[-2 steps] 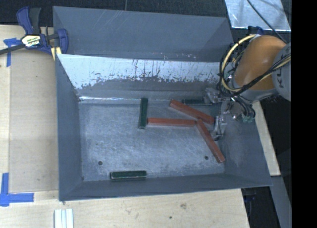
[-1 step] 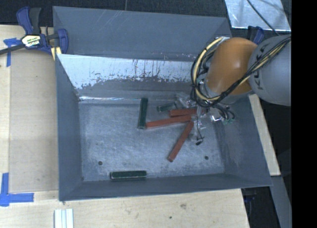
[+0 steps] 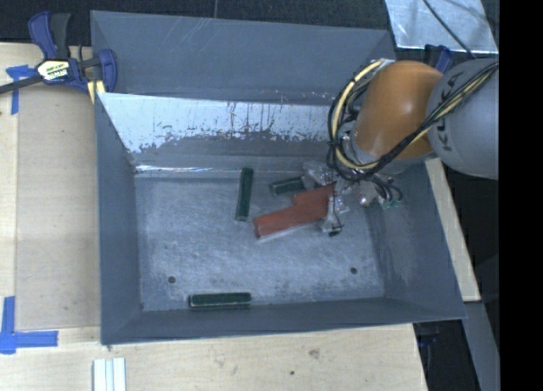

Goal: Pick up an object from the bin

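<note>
Toward the right of the bin (image 3: 114,237), the tool (image 3: 333,211) sat at the end of a reddish-brown slab (image 3: 284,220) (how far open, I could not tell).

A long dark green bar (image 3: 244,193) lies near the middle of the bin (image 3: 119,237), running almost straight from the far wall toward the near one, tilted a little. A shorter dark bar (image 3: 286,185) sits just to its right, turned crosswise. A third green bar (image 3: 220,299) lies flat along the foot of the near wall — parallel to it, left of centre, well apart from the other two. Whitish scratches (image 3: 229,131) streak the far wall — a ragged band across it.
</note>
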You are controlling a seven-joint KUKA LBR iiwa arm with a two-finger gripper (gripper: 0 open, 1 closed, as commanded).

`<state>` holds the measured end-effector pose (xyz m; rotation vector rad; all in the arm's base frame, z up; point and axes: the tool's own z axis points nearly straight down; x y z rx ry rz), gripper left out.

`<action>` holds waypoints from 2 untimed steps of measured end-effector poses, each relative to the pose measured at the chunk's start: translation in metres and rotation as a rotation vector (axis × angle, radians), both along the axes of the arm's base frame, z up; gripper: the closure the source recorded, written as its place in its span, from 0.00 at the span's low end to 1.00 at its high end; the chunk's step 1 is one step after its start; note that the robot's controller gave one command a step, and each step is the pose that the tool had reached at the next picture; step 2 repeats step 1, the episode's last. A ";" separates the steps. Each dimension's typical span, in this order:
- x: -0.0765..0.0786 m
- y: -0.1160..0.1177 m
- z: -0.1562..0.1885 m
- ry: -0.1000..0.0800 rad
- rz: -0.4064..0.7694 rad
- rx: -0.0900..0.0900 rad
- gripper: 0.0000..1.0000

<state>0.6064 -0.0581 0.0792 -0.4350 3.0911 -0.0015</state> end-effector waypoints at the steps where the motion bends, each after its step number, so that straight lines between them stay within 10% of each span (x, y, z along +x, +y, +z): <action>1: 0.009 -0.011 0.247 0.007 0.299 -0.008 1.00; 2: 0.009 -0.011 0.247 0.007 0.299 -0.008 1.00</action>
